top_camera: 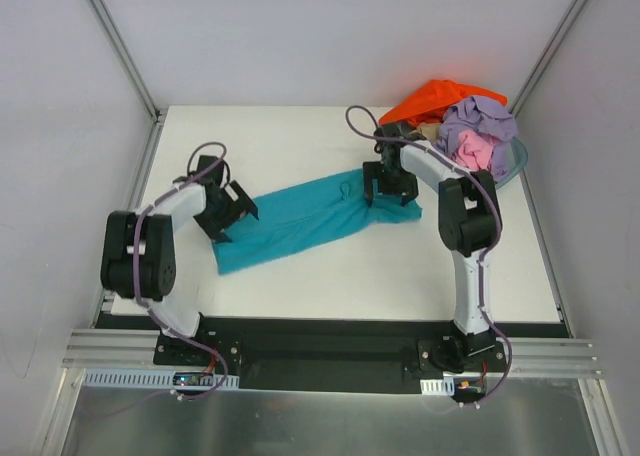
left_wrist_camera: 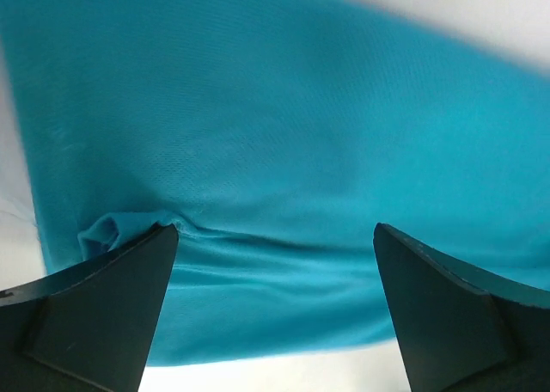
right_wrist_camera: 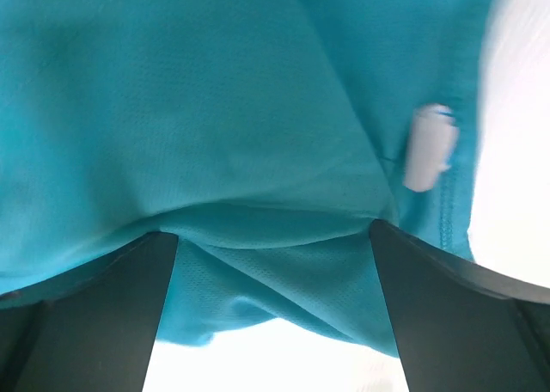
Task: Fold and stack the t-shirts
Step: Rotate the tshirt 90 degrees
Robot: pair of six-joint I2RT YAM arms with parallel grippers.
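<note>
The teal t-shirt [top_camera: 310, 221] lies stretched out in a long band across the white table. My left gripper [top_camera: 232, 212] is open over its left end; in the left wrist view the teal cloth [left_wrist_camera: 284, 151] spans the gap between the fingers [left_wrist_camera: 112, 306]. My right gripper [top_camera: 390, 188] is open over the shirt's right end, and the right wrist view shows the teal cloth [right_wrist_camera: 215, 134] with its white neck tag [right_wrist_camera: 428, 147]. Orange [top_camera: 432, 100], lavender [top_camera: 480, 121] and pink [top_camera: 472, 152] shirts are heaped at the back right. The beige one is barely visible.
The grey-blue round basin [top_camera: 517, 158] holds the heap of shirts at the back right corner. White walls with metal rails enclose the table on the left, back and right. Bare white table [top_camera: 380, 276] shows in front of the teal shirt.
</note>
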